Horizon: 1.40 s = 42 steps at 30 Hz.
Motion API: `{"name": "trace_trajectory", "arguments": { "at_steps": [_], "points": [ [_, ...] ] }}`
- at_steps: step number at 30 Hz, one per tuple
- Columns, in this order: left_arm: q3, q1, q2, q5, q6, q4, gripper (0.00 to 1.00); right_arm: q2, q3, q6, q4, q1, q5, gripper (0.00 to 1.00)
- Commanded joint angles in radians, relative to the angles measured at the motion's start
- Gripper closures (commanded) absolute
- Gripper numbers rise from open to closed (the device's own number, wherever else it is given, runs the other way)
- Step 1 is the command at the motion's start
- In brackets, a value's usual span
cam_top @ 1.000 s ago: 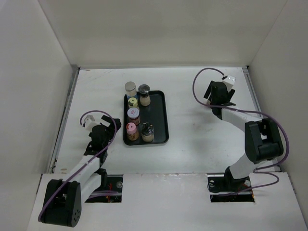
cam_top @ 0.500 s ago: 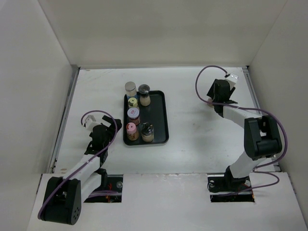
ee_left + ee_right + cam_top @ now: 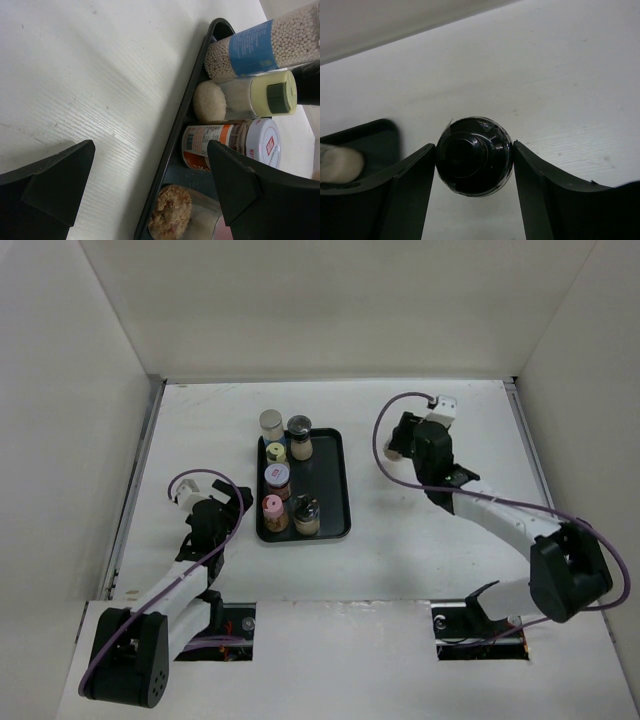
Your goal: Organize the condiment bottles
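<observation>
Gripping a black-lidded bottle (image 3: 474,156) by its cap, the right tool (image 3: 396,445) was closed on it, one finger touching each side of the round lid. It was over the tabletop (image 3: 390,540) to the right of the black tray (image 3: 328,480) and apart from its rim. Whether the bottle's base touched the tabletop could not be told.

The tray lay to the left of the held bottle, its long axis running from near to far. Six other bottles (image 3: 277,477) stood there: four in a line down the left side and two on the right side, one at the far end and one at the near end. Whether the farthest one in the left line was inside the rim could not be told. The bare floor between the two right-hand bottles faced the right tool, so the coming move looked like a leftward carry over the right rim with the bottle kept upright.

The left tool (image 3: 151,150) was open and held nothing, just beside the tray's left edge. The line of bottles stood between it and that gap, so the right arm was better placed.
</observation>
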Motion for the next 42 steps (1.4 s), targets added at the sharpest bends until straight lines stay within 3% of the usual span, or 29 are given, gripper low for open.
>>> {"name": "trace_trajectory", "arguments": {
  "at_steps": [1, 7, 13, 31, 34, 39, 42],
  "points": [
    [0.007, -0.007, -0.016, -0.001, -0.006, 0.047, 0.00, -0.085, -0.006, 0.013, 0.060, 0.108, -0.002, 0.50],
    [0.002, -0.004, -0.034, -0.007, -0.004, 0.044, 0.00, -0.093, -0.004, 0.016, 0.054, 0.332, -0.008, 0.50],
    [0.001, -0.004, -0.042, -0.007, -0.004, 0.041, 0.00, -0.046, 0.004, 0.039, 0.048, 0.478, -0.007, 0.50],
    [0.001, 0.002, -0.070, -0.027, -0.001, 0.016, 0.00, 0.108, -0.039, 0.094, -0.015, 0.648, 0.113, 0.48],
    [0.001, 0.002, -0.065, -0.024, 0.000, 0.016, 0.00, 0.126, -0.042, 0.103, -0.018, 0.653, 0.111, 0.39],
    [0.001, 0.001, -0.067, -0.035, 0.002, 0.016, 0.00, 0.103, -0.045, 0.103, -0.020, 0.667, 0.134, 0.00],
    [-0.001, 0.002, -0.088, -0.038, -0.001, 0.001, 0.00, 0.050, -0.058, 0.091, -0.026, 0.667, 0.163, 0.00]
  ]
}}
